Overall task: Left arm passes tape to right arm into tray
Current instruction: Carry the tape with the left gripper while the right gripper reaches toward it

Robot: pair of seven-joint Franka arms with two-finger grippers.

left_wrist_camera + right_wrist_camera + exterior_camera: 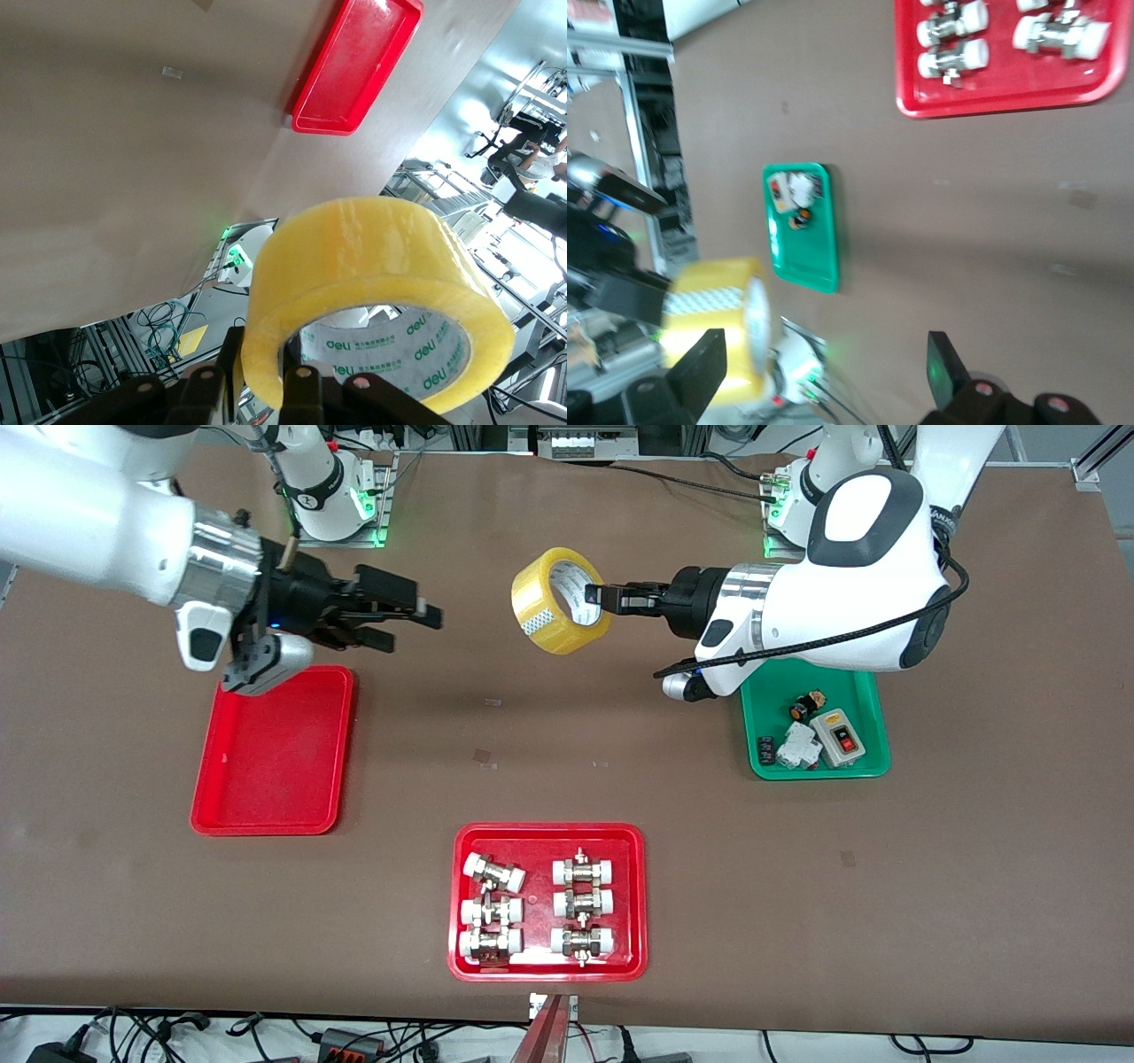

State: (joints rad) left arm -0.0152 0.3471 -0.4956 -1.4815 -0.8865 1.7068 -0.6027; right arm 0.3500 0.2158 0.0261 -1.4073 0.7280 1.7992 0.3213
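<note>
My left gripper is shut on the wall of the yellowish tape roll and holds it in the air over the middle of the table, one finger inside the white core. The left wrist view shows the tape close up between my left gripper's fingers. My right gripper is open and empty, in the air beside the tape, over the table by the plain red tray. The right wrist view shows its spread jaws and the tape beside one finger. The tray also shows in the left wrist view.
A red tray with several metal fittings lies nearest the front camera and also shows in the right wrist view. A green tray with small electrical parts lies under my left arm and also shows in the right wrist view.
</note>
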